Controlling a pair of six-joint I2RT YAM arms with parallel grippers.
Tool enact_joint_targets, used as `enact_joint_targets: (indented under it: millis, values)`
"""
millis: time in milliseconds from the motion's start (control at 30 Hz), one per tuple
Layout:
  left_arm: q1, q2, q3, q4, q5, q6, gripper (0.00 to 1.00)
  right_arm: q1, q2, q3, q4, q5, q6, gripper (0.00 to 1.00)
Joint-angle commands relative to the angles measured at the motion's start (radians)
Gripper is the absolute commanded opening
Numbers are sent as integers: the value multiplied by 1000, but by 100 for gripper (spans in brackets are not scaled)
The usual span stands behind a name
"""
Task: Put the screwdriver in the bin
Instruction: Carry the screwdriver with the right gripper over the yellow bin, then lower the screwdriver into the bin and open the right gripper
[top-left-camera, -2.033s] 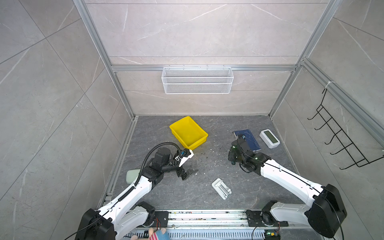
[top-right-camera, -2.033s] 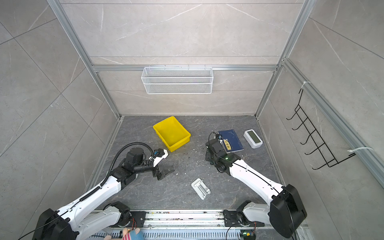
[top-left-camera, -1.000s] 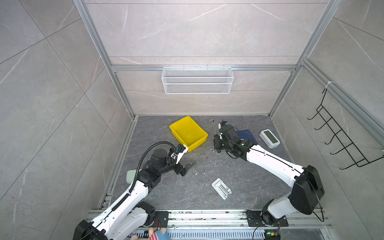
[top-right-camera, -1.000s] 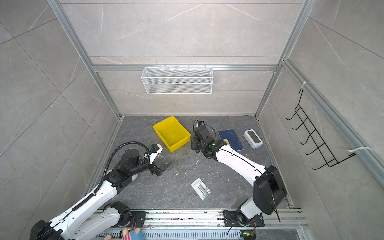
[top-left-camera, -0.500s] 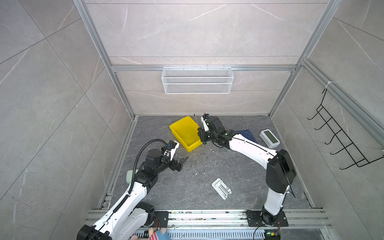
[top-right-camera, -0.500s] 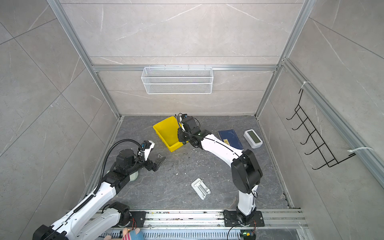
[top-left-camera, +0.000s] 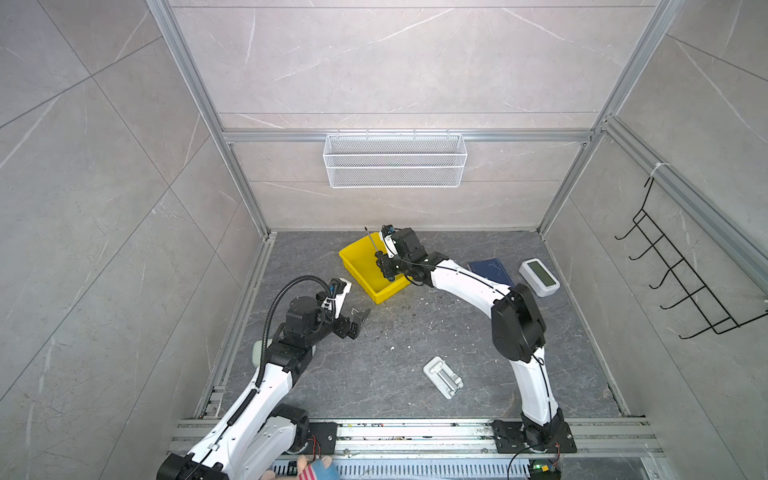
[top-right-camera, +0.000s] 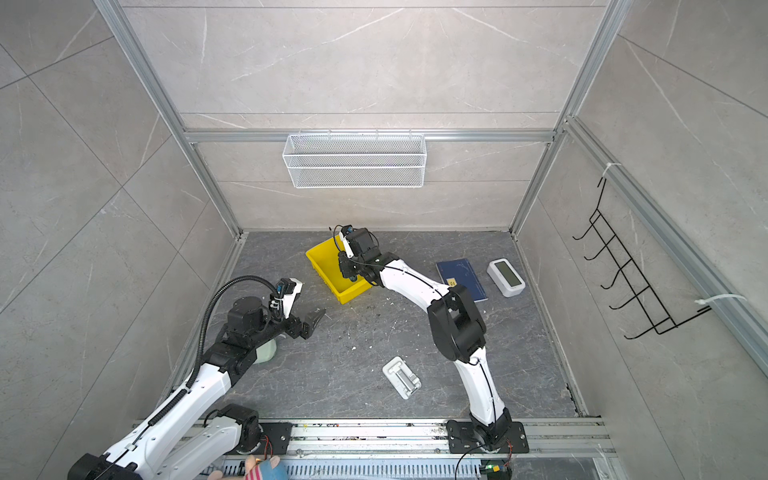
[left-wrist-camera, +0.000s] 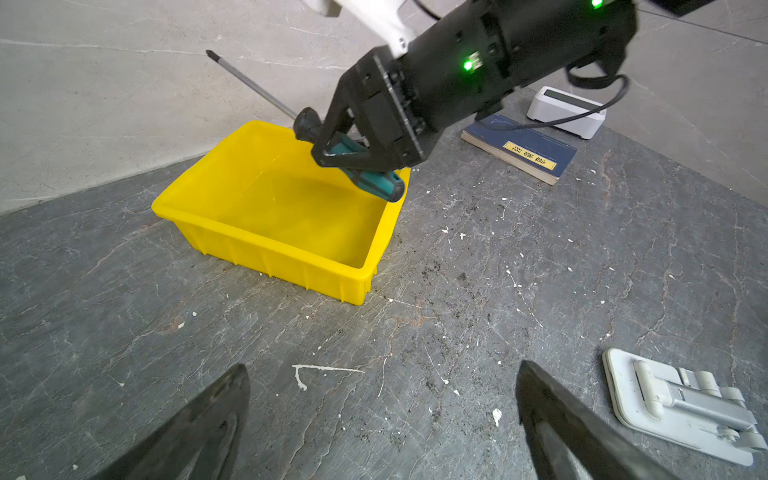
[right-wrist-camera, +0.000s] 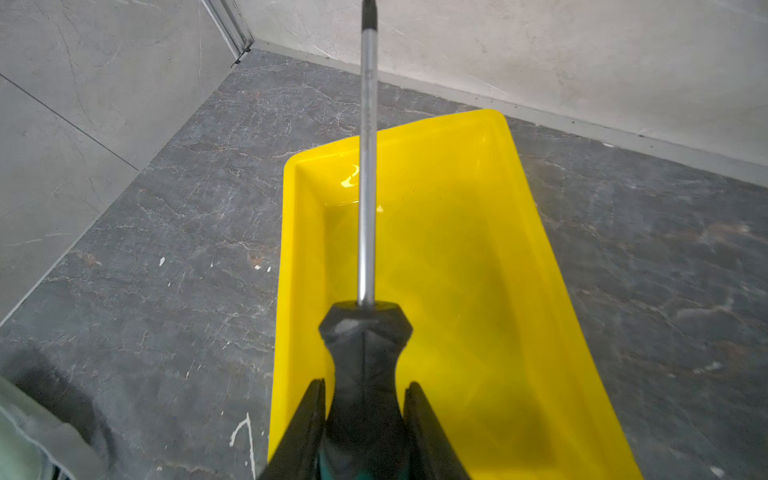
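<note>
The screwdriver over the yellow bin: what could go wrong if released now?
1. The screwdriver is tilted, tip raised, seemingly past the far rim of the bin; released by the right gripper, it might land across that rim.
2. Its handle end hangs near a side rim and may bounce out.

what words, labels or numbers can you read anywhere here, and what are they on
Nothing can be quoted with certainty.
Blue book: yellow label strip with dark characters, too blurred to read.
White device with a screen: no digits legible on its display.
Screwdriver and yellow bin: no print visible.
</note>
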Motion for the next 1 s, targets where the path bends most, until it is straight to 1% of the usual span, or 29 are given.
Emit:
enact_joint_targets:
  millis: [0,200,367,733,867,933,967]
  values:
    - [4,-23,2,5,19,-8,100,9,79,120,-36,-12,-36,0]
    - [3,-43,4,-28,18,4,100,14,219,274,-125,5,-59,0]
    - [3,-66,-8,-44,11,9,100,20,280,337,-159,24,-44,0]
    - [3,-76,-35,-20,8,-6,100,26,388,474,-249,55,-58,0]
    - [2,-80,-35,-25,7,-1,100,26,408,512,-282,57,-55,2]
    - [2,-82,-36,-26,4,-1,100,25,409,512,-283,59,-55,7]
    - [3,-83,-36,-27,4,-1,100,26,409,513,-285,60,-56,11]
